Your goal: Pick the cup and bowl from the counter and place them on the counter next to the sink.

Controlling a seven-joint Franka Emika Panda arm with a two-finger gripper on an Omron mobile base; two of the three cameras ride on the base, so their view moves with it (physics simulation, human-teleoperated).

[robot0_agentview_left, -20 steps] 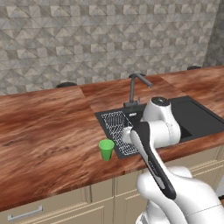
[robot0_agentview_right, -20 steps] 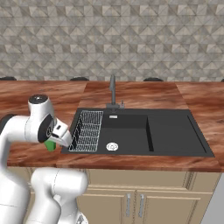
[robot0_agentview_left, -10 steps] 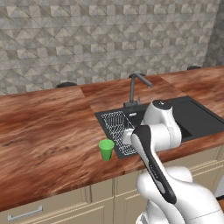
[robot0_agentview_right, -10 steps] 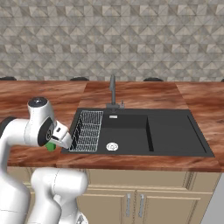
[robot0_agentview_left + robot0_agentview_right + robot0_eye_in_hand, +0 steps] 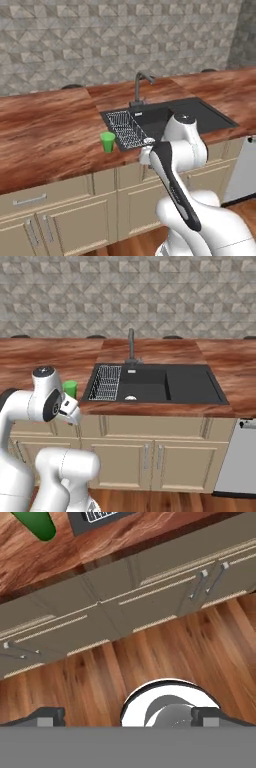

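Gripper (image 5: 129, 716), seen in the hand view with its two dark fingertips set wide apart and nothing between them: released and empty, pointing down past the front edge of the counter (image 5: 45, 135) at the beige cabinet doors (image 5: 150, 587) and the wooden floor (image 5: 130, 657) below. In the base views the hand hangs at the end of the white arm, just in front of the counter edge and near the left corner of the sink (image 5: 150, 383). The cup (image 5: 107, 142), small and bright green, stands upright on the counter just beside the sink's left rim, next to the wire rack (image 5: 125, 129) that lies in the left part of the basin; the same cup appears behind the arm in the right base view (image 5: 70, 389) and as a green patch at the top of the hand view (image 5: 37, 524). It is apart from the gripper. Judged from this arrangement, the cup's half of the task looks complete, since it rests beside the sink and is let go. The bowl cannot be located in these pictures, so its pick and placement beside the sink appear to remain. The tap (image 5: 131, 346) rises behind the basin
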